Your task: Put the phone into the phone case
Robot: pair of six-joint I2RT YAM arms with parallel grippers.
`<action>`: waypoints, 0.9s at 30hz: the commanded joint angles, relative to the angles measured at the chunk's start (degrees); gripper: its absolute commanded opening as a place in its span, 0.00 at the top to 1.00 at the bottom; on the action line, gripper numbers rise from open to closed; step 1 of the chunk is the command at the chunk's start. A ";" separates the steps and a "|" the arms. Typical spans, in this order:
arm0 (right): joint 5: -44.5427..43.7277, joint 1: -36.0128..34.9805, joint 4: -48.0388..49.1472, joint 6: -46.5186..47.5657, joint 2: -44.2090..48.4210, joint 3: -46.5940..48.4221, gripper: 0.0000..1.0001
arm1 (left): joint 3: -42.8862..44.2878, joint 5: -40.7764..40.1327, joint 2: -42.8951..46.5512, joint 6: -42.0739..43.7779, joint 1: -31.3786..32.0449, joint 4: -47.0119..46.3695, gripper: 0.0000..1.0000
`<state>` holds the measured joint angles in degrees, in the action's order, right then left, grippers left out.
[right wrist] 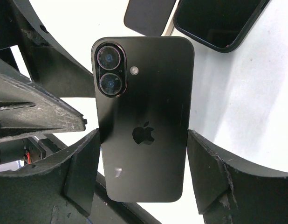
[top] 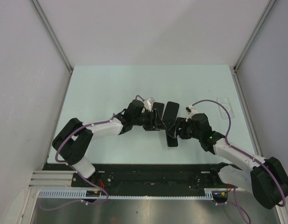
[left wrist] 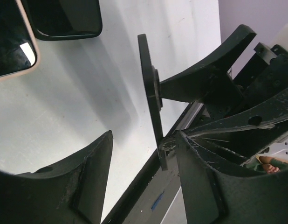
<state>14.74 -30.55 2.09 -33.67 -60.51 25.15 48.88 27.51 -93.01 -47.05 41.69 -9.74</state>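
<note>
A black phone (right wrist: pixel 144 140) with two lenses and an apple logo shows its back in the right wrist view. My right gripper (right wrist: pixel 143 140) is shut on the phone, one finger against each long side, holding it off the table. The left wrist view shows the phone (left wrist: pixel 151 93) edge-on. My left gripper (left wrist: pixel 144 140) stands open around the phone's lower end, its right finger (left wrist: pixel 204 186) close to the phone's back and its left finger well apart. The black phone case (right wrist: pixel 218 23) lies open side up on the table just beyond. From above, phone (top: pixel 172 141), case (top: pixel 171 112) and both grippers (top: pixel 159 125) (top: pixel 174 132) meet mid-table.
A second dark flat piece with a pale rim (left wrist: pixel 13 42) lies beside the black case (left wrist: pixel 65 18). A clear plastic piece (top: pixel 225 106) lies near the table's right edge. Grey walls (top: pixel 32 70) close in the left, right and far sides.
</note>
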 commanded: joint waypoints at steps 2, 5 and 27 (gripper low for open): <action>-0.95 -0.22 4.85 -1.04 0.57 0.61 0.57 | 0.60 0.36 0.11 -1.56 0.58 -4.85 0.38; -0.51 -0.30 5.29 -1.13 0.57 0.61 0.57 | 0.95 0.62 -0.85 -1.64 0.67 -4.94 0.38; -1.64 -2.06 7.76 -3.68 -0.13 0.61 0.55 | 1.84 5.19 -4.29 -2.87 1.11 -7.05 0.85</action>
<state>13.91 -32.18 3.73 -35.92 -60.69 25.06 50.33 30.89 -97.23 -49.78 42.41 -15.05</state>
